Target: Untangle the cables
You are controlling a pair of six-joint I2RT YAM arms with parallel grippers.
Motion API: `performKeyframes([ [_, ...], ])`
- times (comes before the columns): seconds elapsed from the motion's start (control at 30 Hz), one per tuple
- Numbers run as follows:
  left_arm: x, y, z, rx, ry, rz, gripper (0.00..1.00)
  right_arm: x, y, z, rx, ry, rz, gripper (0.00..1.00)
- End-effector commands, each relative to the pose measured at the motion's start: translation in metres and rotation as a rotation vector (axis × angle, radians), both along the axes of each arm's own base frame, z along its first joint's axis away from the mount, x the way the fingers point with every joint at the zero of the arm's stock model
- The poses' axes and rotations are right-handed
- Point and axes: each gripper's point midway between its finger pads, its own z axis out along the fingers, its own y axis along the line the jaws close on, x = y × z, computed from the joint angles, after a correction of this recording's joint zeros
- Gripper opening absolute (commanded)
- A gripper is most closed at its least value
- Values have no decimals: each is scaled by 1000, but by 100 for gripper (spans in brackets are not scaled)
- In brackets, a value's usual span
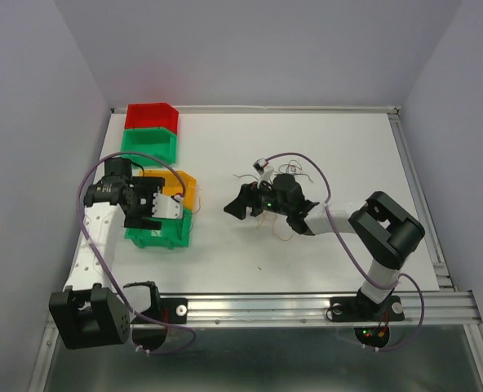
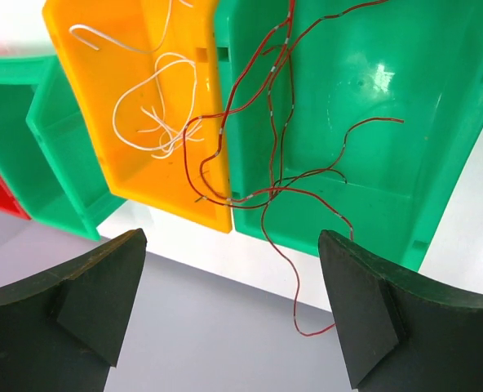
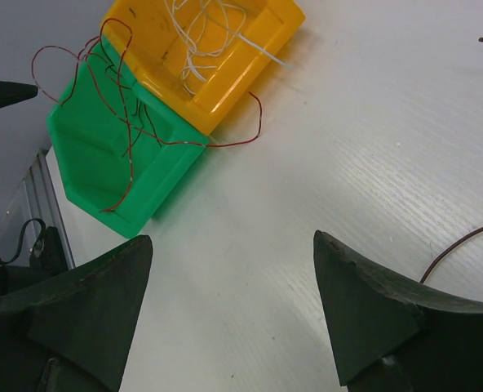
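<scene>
Thin red cables [image 2: 284,122] lie draped across a green bin [image 2: 388,122] and over the edge of an orange bin [image 2: 78,90]; one end hangs down to the table. Whitish cables [image 2: 156,114] lie inside the orange bin. My left gripper [image 2: 232,237] is open and empty just above these bins, also in the top view [image 1: 156,214]. My right gripper [image 3: 232,245] is open and empty over bare table, right of the bins [image 1: 237,204]. Its view shows the red cables [image 3: 115,106] and whitish cables [image 3: 201,33] too. A few loose strands [image 1: 305,171] remain on the table round the right wrist.
A red bin [image 1: 152,116] and a second green bin [image 1: 149,145] stand behind the orange bin [image 1: 186,189] at the table's left. A dark red strand [image 3: 458,243] lies on the table right of my right fingers. Purple arm cables loop over both arms.
</scene>
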Motion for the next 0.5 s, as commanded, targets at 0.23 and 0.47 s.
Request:
performKeyframes([
  [0.23, 35, 10, 61, -160, -274, 306, 95, 4, 14, 43, 82, -111, 27, 84],
  [0.47, 25, 14, 76, -510, -252, 682, 86, 3, 11, 49, 88, -120, 19, 84],
])
